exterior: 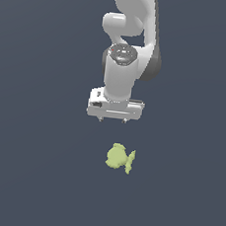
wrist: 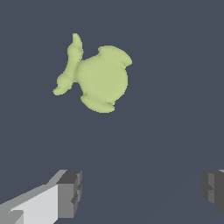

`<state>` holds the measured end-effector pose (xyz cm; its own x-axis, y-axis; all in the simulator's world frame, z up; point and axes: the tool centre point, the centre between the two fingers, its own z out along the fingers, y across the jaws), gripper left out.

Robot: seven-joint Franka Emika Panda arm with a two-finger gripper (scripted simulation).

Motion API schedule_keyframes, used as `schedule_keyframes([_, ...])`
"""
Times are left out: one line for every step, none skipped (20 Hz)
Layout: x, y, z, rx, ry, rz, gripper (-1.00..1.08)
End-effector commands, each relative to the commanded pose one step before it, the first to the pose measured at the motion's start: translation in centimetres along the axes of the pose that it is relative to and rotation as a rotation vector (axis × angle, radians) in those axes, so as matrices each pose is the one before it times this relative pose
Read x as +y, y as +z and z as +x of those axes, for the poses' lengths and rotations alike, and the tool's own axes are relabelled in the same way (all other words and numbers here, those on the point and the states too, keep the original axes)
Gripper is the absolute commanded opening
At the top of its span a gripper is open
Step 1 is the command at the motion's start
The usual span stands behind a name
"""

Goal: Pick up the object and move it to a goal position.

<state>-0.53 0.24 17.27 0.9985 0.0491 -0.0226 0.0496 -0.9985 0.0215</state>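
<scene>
The object (exterior: 120,158) is a small yellow-green fish-like lump with a rounded body and a flat tail, lying on the dark floor. In the exterior view it lies just below my gripper (exterior: 112,120) and slightly toward that view's right. In the wrist view the object (wrist: 98,76) lies apart from my fingertips (wrist: 70,192), well outside the gap between them. My gripper (wrist: 141,190) is open, its jaws stand wide apart, and nothing is between them.
A plain dark grey surface (exterior: 28,175) fills both views. The white arm (exterior: 131,32) rises behind the gripper in the exterior view.
</scene>
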Motion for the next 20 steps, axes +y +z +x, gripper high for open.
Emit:
schedule_keyframes([0.001,0.0,0.0,0.0,0.0,0.0,1.08])
schedule_keyframes([-0.007,-0.035,0.019,0.00058,0.00026,0.00027,1.08])
schedule_keyframes([0.01,-0.149,0.041,0.00249,0.00117,0.00123,1.08])
schedule_keyframes([0.006,-0.23,0.075,0.00383,0.0018,0.00189,1.08])
schedule_keyframes([0.008,-0.323,0.105,0.00537,0.00251,0.00262,1.08])
schedule_keyframes([0.009,-0.415,0.135,0.00688,0.0032,0.00333,1.08])
schedule_keyframes([0.011,-0.51,0.165,0.00844,0.00389,0.00402,1.08])
schedule_keyframes([0.011,-0.603,0.195,0.00996,0.00454,0.00466,1.08])
schedule_keyframes([0.012,-0.699,0.225,0.01152,0.00518,0.00528,1.08])
schedule_keyframes([0.011,-0.795,0.254,0.01306,0.0058,0.00585,1.08])
schedule_keyframes([0.008,-0.891,0.285,0.0146,0.00637,0.00636,1.08])
schedule_keyframes([0.005,-0.989,0.314,0.01617,0.00692,0.00682,1.08])
schedule_keyframes([-0.001,-1.086,0.344,0.0177,0.00741,0.00721,1.08])
schedule_keyframes([-0.008,-1.186,0.374,0.01925,0.00786,0.00754,1.08])
schedule_keyframes([-0.018,-1.284,0.403,0.02079,0.00824,0.00779,1.08])
schedule_keyframes([-0.031,-1.383,0.433,0.02232,0.00857,0.00796,1.08])
schedule_keyframes([-0.047,-1.481,0.461,0.02384,0.00882,0.00804,1.08])
schedule_keyframes([-0.066,-1.578,0.489,0.02534,0.00899,0.00804,1.08])
schedule_keyframes([-0.09,-1.674,0.516,0.02682,0.00907,0.00794,1.08])
schedule_keyframes([-0.119,-1.767,0.543,0.02826,0.00906,0.00774,1.08])
